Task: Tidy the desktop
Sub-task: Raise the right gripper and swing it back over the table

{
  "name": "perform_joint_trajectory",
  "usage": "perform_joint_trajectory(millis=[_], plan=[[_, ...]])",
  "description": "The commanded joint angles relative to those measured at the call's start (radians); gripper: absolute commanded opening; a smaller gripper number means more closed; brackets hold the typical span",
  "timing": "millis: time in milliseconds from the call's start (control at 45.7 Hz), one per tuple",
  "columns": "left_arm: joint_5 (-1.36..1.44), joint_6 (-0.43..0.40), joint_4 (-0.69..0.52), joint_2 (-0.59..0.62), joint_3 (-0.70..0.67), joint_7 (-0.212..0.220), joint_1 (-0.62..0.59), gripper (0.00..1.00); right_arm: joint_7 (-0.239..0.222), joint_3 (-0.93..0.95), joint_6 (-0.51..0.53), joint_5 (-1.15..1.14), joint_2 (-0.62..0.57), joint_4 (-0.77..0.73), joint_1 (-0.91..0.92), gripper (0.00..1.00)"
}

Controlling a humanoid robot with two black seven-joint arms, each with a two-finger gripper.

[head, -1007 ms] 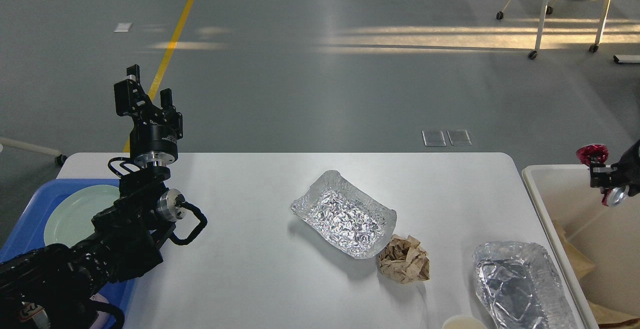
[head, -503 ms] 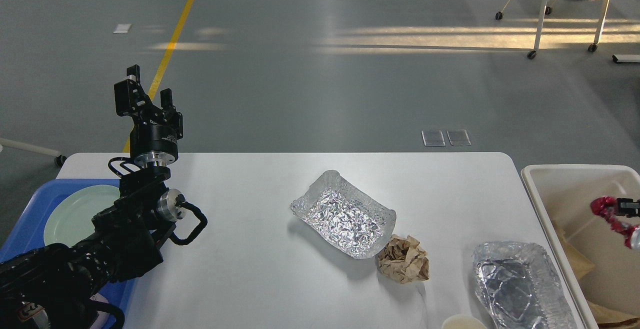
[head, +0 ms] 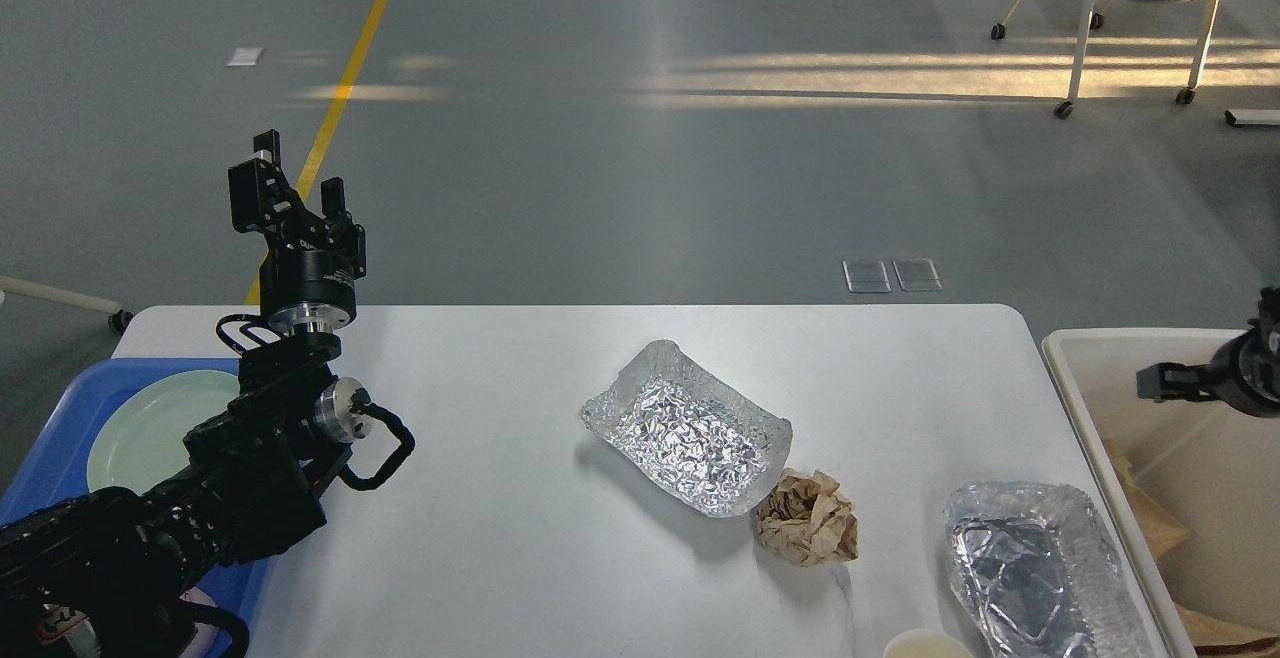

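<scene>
The counter (head: pixel 520 538), a smooth matte white top with rounded corners, filled the lower middle of the view. Near its centre lay a crinkled foil tray (head: pixel 686 428), rectangular with upturned wavy edges and nothing inside it. Touching its near right corner sat a crumpled wad of brown paper (head: pixel 808 518). A second foil tray (head: pixel 1040 570), flatter and also bare inside, lay near the counter's right edge, with the rim of a pale cup (head: pixel 928 646) just showing at the bottom.

At the left, a blue tray (head: pixel 55 458) held a round pale green plate (head: pixel 150 428). At the right, an off-white plastic bin (head: pixel 1195 498) held brown paper scraps low in its near corner.

The left tool (head: pixel 295 188) was raised above the counter's far left corner, its fingers spread apart and grasping nothing. The right tool (head: pixel 1165 381) hung over the bin, dark and seen sideways; whether it was released or clenched could not be told.
</scene>
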Motion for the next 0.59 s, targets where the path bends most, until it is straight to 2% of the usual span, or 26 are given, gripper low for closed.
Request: perform_joint_trajectory(millis=[0,153,285,569], plan=[[0.0,0.0,0.0,-0.001,0.0,0.0,0.0,0.96,-0.007,0.001,0.091,0.017,-0.027,0.279,0.249,1.0],[0.0,0.0,0.0,0.001,0.0,0.0,0.0,0.96,-0.007,-0.002,0.257,0.109,-0.023,0.534,0.549,1.0],[0.0,0.0,0.0,0.001,0.0,0.0,0.0,0.96,-0.007,0.0,0.365,0.196,-0.019,0.689,0.772,1.0],[0.001,0.0,0.0,0.001,0.0,0.0,0.0,0.96,-0.005,0.001,0.534,0.325,0.002,0.985,1.102,1.0]])
